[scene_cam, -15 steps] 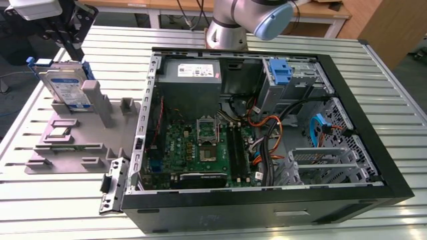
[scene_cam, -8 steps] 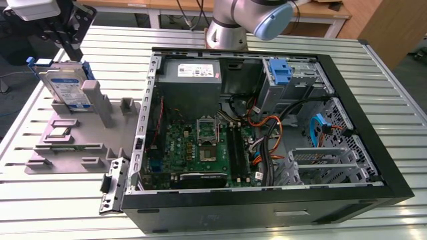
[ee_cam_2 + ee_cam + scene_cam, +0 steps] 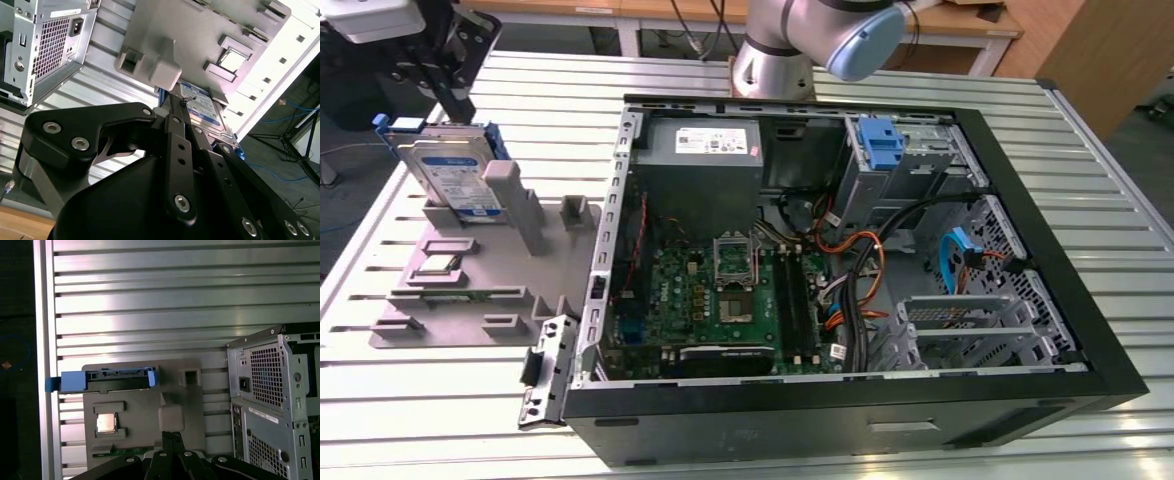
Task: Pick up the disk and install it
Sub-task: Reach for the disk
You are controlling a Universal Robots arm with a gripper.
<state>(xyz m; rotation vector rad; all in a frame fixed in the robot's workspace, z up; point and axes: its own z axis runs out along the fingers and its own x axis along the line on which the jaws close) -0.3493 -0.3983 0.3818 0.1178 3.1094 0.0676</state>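
The disk [image 3: 447, 172] stands on edge in a slot at the far end of a grey fixture [image 3: 467, 300], at the exterior view's left. Its silver face carries a blue-and-white label, and a blue carrier frame runs round its edges. In the first wrist view the disk [image 3: 107, 380] shows edge-on as a blue bar. My gripper [image 3: 458, 103] hangs just above the disk's top edge, apart from it. In both wrist views its dark fingers lie together, shut with nothing between them, with the gripper [image 3: 172, 436] over the fixture [image 3: 145, 410]. The second wrist view shows the gripper [image 3: 176, 102] near the disk [image 3: 202, 107].
An open computer case [image 3: 1067, 250] lies at the exterior view's right, with its motherboard [image 3: 720, 300], cables and a blue bracket [image 3: 881, 140] in a drive bay. A small chip [image 3: 106, 423] sits on the fixture. Everything rests on a ribbed metal table [image 3: 427, 400]. The arm's base [image 3: 774, 60] stands behind the case.
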